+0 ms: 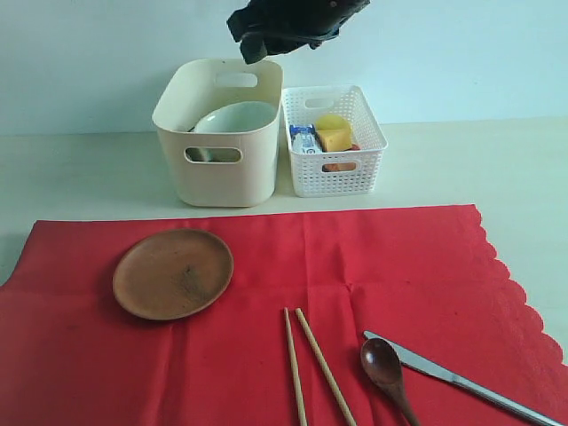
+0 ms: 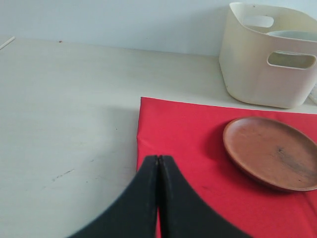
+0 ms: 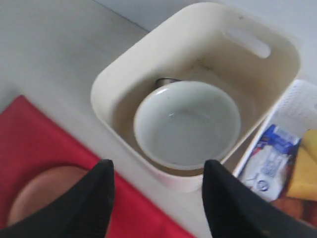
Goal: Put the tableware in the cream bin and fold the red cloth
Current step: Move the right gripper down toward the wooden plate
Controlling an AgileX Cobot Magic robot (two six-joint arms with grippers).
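The cream bin stands behind the red cloth. A pale bowl lies inside it, and a sliver of the steel cup shows behind the bowl. My right gripper hangs open and empty above the bin's near wall. On the cloth lie the wooden plate, two chopsticks, the dark spoon and the knife. My left gripper is shut with nothing in it, over the cloth's left edge.
A white lattice basket stands right of the bin, touching it, and holds a milk carton, cheese and other food. The pale table stretches left of the cloth, and a wall stands close behind the bins.
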